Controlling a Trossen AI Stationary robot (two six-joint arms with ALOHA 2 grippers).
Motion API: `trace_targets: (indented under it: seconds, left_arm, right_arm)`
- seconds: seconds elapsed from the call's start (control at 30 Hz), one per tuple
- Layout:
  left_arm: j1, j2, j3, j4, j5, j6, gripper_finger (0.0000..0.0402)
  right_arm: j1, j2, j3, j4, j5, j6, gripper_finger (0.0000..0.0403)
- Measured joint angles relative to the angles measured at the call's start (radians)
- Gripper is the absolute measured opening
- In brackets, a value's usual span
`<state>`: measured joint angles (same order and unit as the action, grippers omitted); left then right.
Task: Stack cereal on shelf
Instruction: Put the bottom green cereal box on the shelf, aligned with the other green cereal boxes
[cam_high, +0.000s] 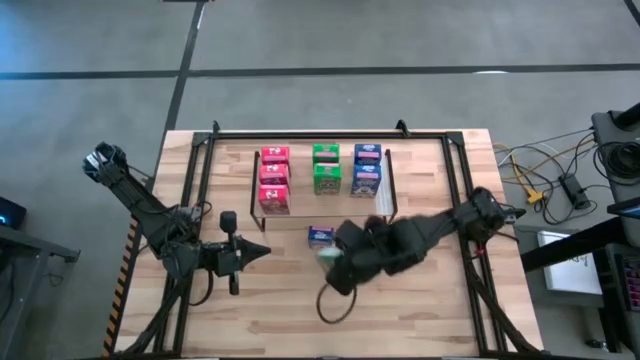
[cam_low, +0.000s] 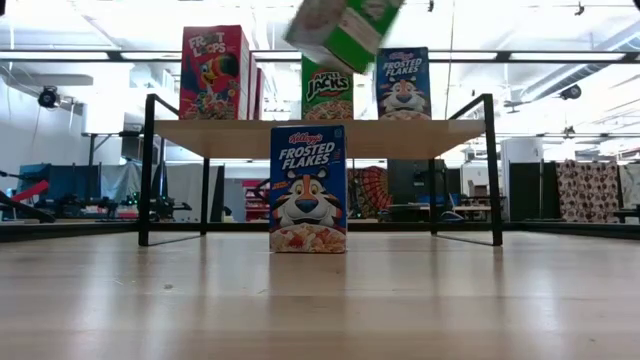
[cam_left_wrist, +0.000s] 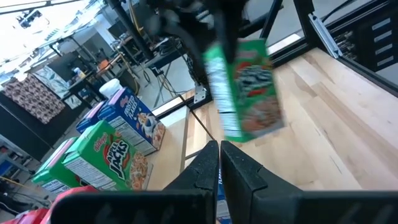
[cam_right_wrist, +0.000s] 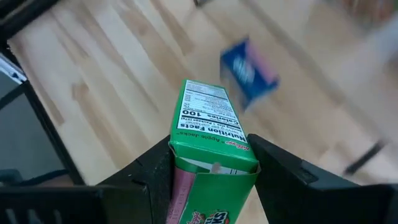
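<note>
Aloft, right gripper (cam_right_wrist: 214, 171) jaws clamp a rectangular green cardboard cereal box (cam_right_wrist: 211, 134).

Occlusions and blur
Held green box (cam_low: 343, 30) blurred, cut by low view's top edge; arm covers it from above. Floor blue box (cam_right_wrist: 249, 71) smeared in right wrist view.

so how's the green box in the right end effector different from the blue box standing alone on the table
The green box is gripped between the right end effector's fingers and raised above the shelf, tilted. The blue box stands upright on the table in front of the shelf, untouched. Green reads Apple Jacks; blue reads Frosted Flakes. Both are small cereal boxes, not on the shelf.
</note>
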<state>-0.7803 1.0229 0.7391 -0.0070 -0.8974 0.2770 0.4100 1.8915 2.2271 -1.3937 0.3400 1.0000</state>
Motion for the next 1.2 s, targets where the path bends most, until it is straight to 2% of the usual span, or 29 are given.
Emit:
trace_targets:
  seconds: [0.23, 0.47, 0.53, 0.87, 1.2]
  left_arm:
    - [0.0, 0.0, 0.0, -0.002, 0.0, -0.003, 0.0]
    - [0.0, 0.0, 0.0, -0.002, 0.0, -0.007, 0.0]
    - [0.0, 0.0, 0.0, 0.001, 0.0, -0.007, 0.0]
    - [0.0, 0.0, 0.0, 0.033, -0.001, -0.007, 0.0]
    - [0.0, 0.0, 0.0, 0.083, -0.001, 0.102, 0.0]
  right_arm:
    - [-0.137, -0.001, 0.117, -0.011, -0.002, -0.348, 0.0178]
    - [-0.258, 0.0, 0.129, -0.042, -0.112, -0.649, 0.0178]
    - [-0.28, 0.0, 0.13, -0.066, -0.112, -0.707, 0.0178]
    - [-0.317, 0.0, 0.129, -0.099, -0.112, -0.906, 0.0178]
    - [-0.317, 0.008, 0.128, -0.098, -0.112, -0.923, 0.0178]
